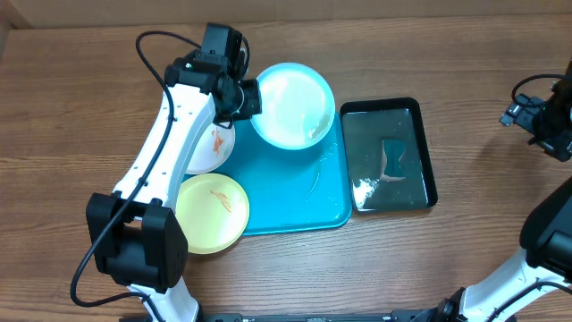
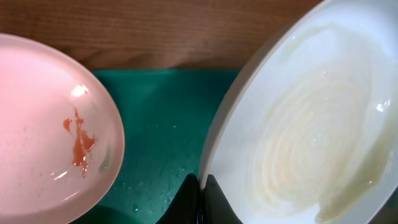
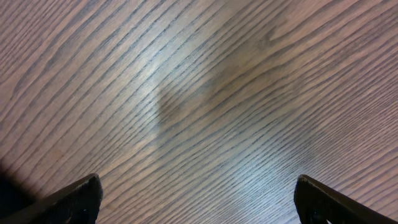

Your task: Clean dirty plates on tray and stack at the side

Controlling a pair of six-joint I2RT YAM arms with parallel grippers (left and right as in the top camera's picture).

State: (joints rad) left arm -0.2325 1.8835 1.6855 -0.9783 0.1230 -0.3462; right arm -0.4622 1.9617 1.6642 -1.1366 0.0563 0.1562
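My left gripper (image 1: pixel 251 98) is shut on the left rim of the pale mint-blue plate (image 1: pixel 295 103), which lies over the back edge of the turquoise tray (image 1: pixel 295 197). In the left wrist view the jaws (image 2: pixel 202 190) pinch that rim, and the plate (image 2: pixel 311 118) shows wet pale streaks. The white plate (image 1: pixel 211 150) with an orange-red smear lies at the tray's left, partly under my arm; it also shows in the left wrist view (image 2: pixel 43 130). The yellow plate (image 1: pixel 213 213), also smeared, sits at the tray's front left corner. My right gripper (image 1: pixel 547 125) is open and empty.
A glossy black tray (image 1: pixel 427 152) holding water and a small dark object stands right of the turquoise tray. The right wrist view shows only bare wood between the open jaws (image 3: pixel 198 186). The right arm's base is at the front right.
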